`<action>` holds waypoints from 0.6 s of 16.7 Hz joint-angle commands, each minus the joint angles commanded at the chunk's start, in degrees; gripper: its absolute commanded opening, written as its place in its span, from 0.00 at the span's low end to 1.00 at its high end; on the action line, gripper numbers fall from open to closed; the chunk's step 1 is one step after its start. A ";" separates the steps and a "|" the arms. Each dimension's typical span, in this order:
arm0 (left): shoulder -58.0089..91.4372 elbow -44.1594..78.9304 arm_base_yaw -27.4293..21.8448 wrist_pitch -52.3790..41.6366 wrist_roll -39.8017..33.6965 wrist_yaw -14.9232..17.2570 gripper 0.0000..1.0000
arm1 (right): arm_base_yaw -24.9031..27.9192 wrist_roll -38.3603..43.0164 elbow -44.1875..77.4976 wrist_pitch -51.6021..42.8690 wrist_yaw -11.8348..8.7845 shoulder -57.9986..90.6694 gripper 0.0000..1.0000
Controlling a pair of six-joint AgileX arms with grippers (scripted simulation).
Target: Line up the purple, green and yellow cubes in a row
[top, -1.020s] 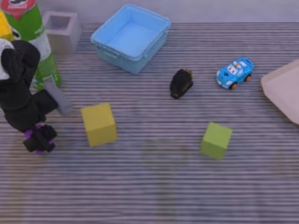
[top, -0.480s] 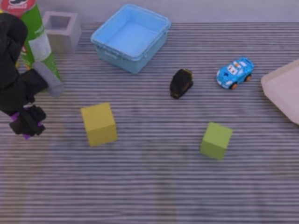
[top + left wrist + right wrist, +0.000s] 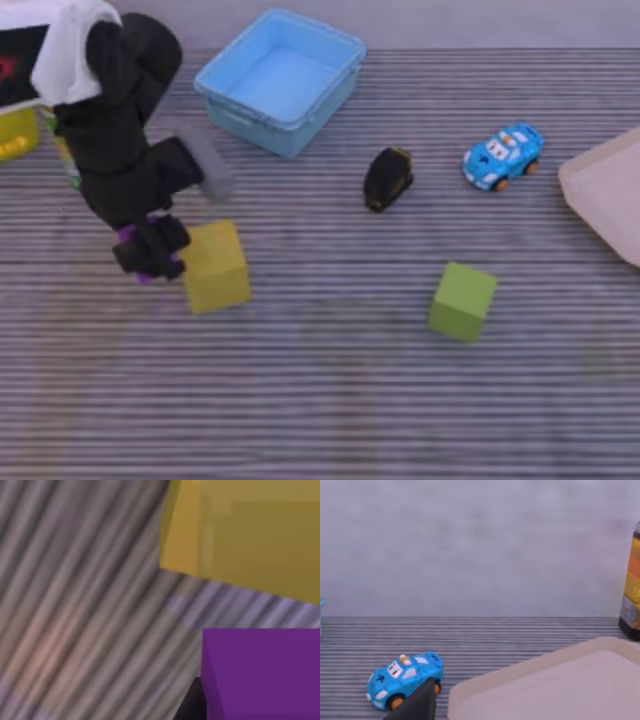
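Note:
My left gripper [image 3: 148, 254] is shut on the small purple cube [image 3: 262, 672], of which only slivers show in the top view. It holds the cube just left of the yellow cube [image 3: 215, 265], close beside it and above the striped cloth. In the left wrist view the yellow cube [image 3: 245, 535] lies a narrow gap beyond the purple one, and a dark finger [image 3: 192, 705] shows at the purple cube's side. The green cube [image 3: 463, 300] sits alone to the right of centre. My right arm is parked out of the top view.
A light blue bin [image 3: 280, 80] stands at the back, with a black object [image 3: 388, 178] and a blue toy car [image 3: 503, 155] to its right. A beige tray [image 3: 605, 195] lies at the right edge. A yellow carton [image 3: 15, 130] shows behind my left arm.
My left gripper has carried the purple cube rightward from the far left up to the yellow cube. The arm now covers the green can and the grey block.

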 joint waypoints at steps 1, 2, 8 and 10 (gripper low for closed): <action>1.38 2.24 -3.95 -0.97 -1.00 -0.01 0.00 | 0.00 0.00 0.00 0.00 0.00 0.00 1.00; 2.81 4.57 -8.21 -2.01 -2.08 -0.01 0.00 | 0.00 0.00 0.00 0.00 0.00 0.00 1.00; 10.44 17.94 -33.62 -7.70 -8.88 -0.12 0.00 | 0.00 0.00 0.00 0.00 0.00 0.00 1.00; 11.84 21.03 -38.83 -8.79 -10.62 -0.27 0.00 | 0.00 0.00 0.00 0.00 0.00 0.00 1.00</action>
